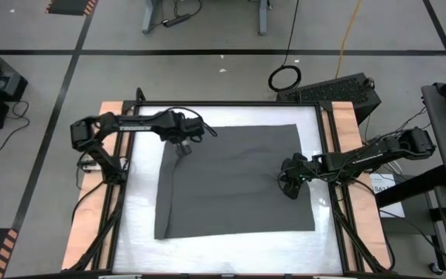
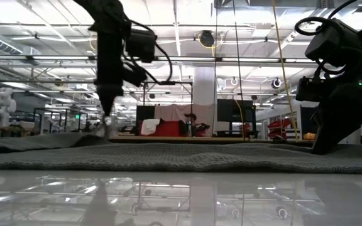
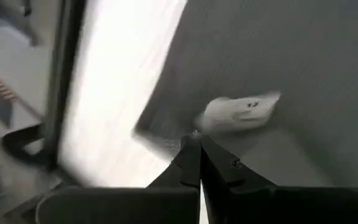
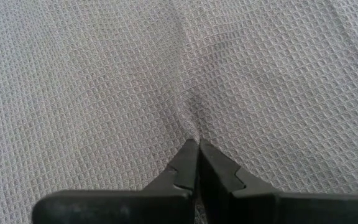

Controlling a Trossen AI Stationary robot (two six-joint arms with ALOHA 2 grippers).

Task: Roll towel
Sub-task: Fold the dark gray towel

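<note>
What I can't make out from my station

From overhead, the left end effector (image 1: 183, 147) is too small for me to tell whether its tips pinch the towel (image 1: 235, 182) or only press on it; the left wrist view is smeared by blur, and a pale tag (image 3: 241, 112) by the towel's corner carries a mark I can't read. The right end effector (image 4: 197, 146) meets a pucker in the weave, but whether cloth sits between the tips is hidden. That wrist view is all cloth, its edges cut off. In the low view the right arm (image 2: 338, 81) hides where its tips meet the towel, and the worktop (image 1: 138, 225) runs off the overhead's bottom edge
</note>
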